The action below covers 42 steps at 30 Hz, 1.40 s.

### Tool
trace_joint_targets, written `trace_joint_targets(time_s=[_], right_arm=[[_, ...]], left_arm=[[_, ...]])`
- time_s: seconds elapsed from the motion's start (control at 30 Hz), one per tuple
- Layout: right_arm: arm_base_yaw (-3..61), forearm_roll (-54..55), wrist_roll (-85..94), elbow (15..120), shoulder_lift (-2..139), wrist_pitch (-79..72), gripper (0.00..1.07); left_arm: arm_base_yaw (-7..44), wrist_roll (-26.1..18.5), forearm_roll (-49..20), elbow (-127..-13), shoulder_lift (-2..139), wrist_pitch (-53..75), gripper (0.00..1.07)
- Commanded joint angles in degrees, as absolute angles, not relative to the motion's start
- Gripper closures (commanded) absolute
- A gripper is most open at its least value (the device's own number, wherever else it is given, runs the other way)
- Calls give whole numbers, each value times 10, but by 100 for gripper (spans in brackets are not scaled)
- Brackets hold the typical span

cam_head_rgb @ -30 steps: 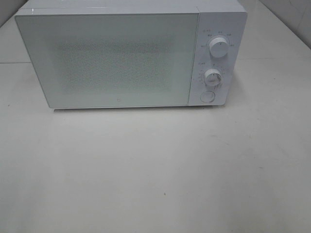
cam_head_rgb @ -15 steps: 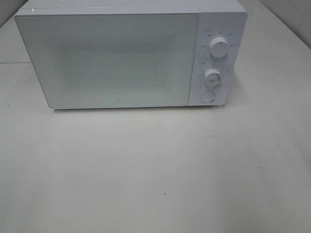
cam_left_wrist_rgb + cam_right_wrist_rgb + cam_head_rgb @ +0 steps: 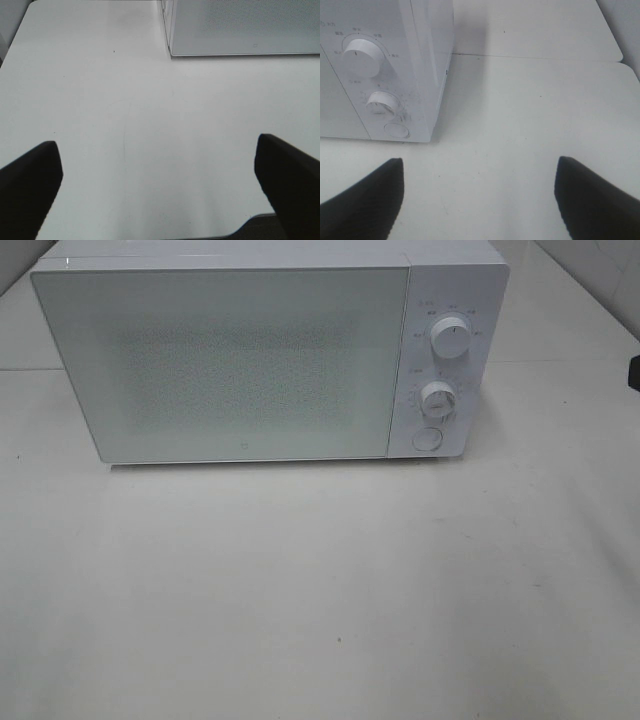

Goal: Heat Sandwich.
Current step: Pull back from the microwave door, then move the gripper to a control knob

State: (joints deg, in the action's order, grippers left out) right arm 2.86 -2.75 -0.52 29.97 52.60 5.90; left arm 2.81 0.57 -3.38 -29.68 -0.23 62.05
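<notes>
The sandwich is out of view in every frame, and so is its plate. A white microwave [image 3: 240, 360] stands at the back of the table with its door shut; it also shows in the left wrist view [image 3: 240, 25] and the right wrist view [image 3: 380, 65]. My left gripper [image 3: 157, 165] is open and empty over bare table, in front of the microwave's left corner. My right gripper [image 3: 480, 180] is open and empty, to the right of the microwave's control panel. A dark bit of the right arm [image 3: 635, 372] shows at the right edge of the exterior view.
The control panel has an upper knob [image 3: 451, 338], a lower knob [image 3: 438, 398] and a round button [image 3: 427, 439]. The white table [image 3: 320, 590] stretches in front of the microwave. Its near edge [image 3: 240, 232] shows in the left wrist view.
A dark bit of the right arm has come into the exterior view at the right edge. The microwave has not moved.
</notes>
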Motion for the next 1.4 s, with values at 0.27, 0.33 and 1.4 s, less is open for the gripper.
trace_joint_targets(time_s=[0.27, 0.33, 1.4], right_arm=[[28, -21, 19, 249, 604, -148, 26], [28, -17, 22, 244, 611, -163, 26], [326, 354, 163, 148, 875, -693, 31]], left_arm=[[26, 6, -40, -296, -12, 613, 6], [26, 6, -40, -296, -12, 613, 6], [26, 6, -40, -296, -12, 613, 6]])
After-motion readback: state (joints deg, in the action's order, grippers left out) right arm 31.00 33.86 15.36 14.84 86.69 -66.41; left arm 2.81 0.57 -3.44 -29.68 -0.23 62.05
